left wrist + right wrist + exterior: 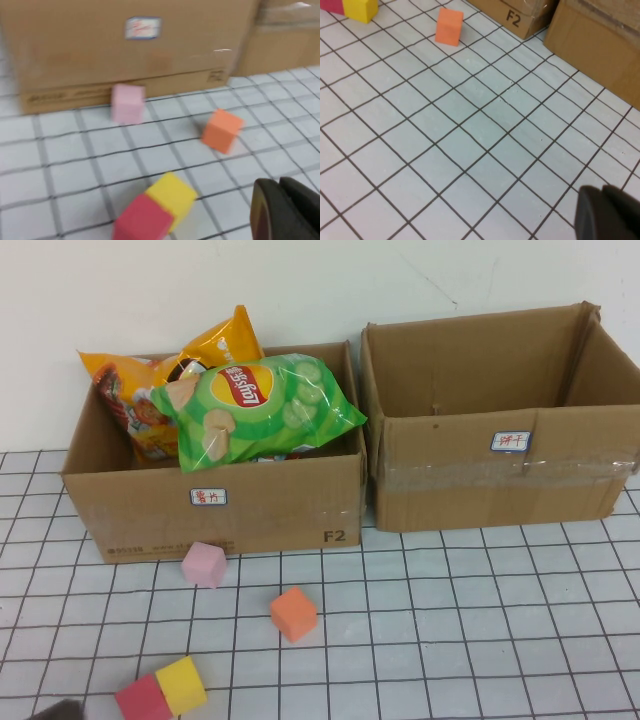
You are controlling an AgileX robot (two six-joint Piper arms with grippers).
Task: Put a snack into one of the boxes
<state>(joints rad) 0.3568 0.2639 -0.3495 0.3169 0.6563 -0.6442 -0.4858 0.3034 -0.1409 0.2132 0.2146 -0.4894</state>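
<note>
Gridded table (450, 640): 4 cubes (293, 614) before boxes (280, 525); left gripper (285, 210), right gripper (607, 212) above

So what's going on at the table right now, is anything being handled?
Nothing is held. The green chip bag and orange snack bag already sit in the left box; the right box looks empty. The left gripper is well above the table near the yellow block, the right gripper over bare grid.

Glossy plastic film covers the green Lay's chip bag (262, 405) and orange snack bag (150, 390). Both boxes, left box (215, 510) and right box (500, 480), are matt corrugated cardboard; clear shiny tape bands the right one. The pink cube (204, 564) looks matt and foam-like.
</note>
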